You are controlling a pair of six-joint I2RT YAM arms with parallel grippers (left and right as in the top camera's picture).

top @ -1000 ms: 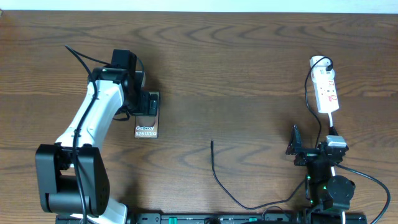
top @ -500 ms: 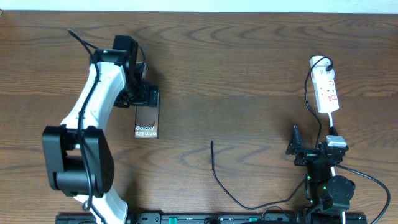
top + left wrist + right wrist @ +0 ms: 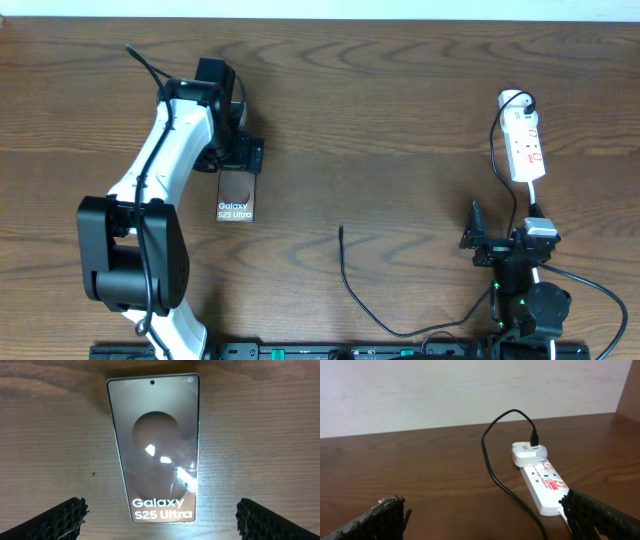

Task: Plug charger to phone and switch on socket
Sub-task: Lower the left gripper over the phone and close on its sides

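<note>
Between the left jaws, which stand spread as wide as they go with nothing in them, I see the phone on the wood. Their two black ribbed pads [image 3: 62,520] sit in the bottom corners of the left wrist view. The phone [image 3: 155,445] lies flat just beyond them, centred between the two and touched by neither, with its "Galaxy S25 Ultra" lettering at the near end. From overhead the phone [image 3: 236,195] is left of centre on the brown surface [image 3: 400,120], and the left arm [image 3: 165,165] reaches over its upper end.

At the lower right of the overhead view the right jaws are likewise wide open and empty. Their pads [image 3: 370,522] frame the right wrist view, and the socket [image 3: 545,482] lies ahead of them at the right, apart from both, with the white adapter [image 3: 527,452] plugged in at its far end. I cannot tell whether its switch is on. Overhead, the socket [image 3: 525,145] is at the upper right. The charger [image 3: 343,262] runs from the adapter down past the socket's left side and along the bottom edge. It then curls up to a free tip near the middle of the surface, well apart from the phone.
</note>
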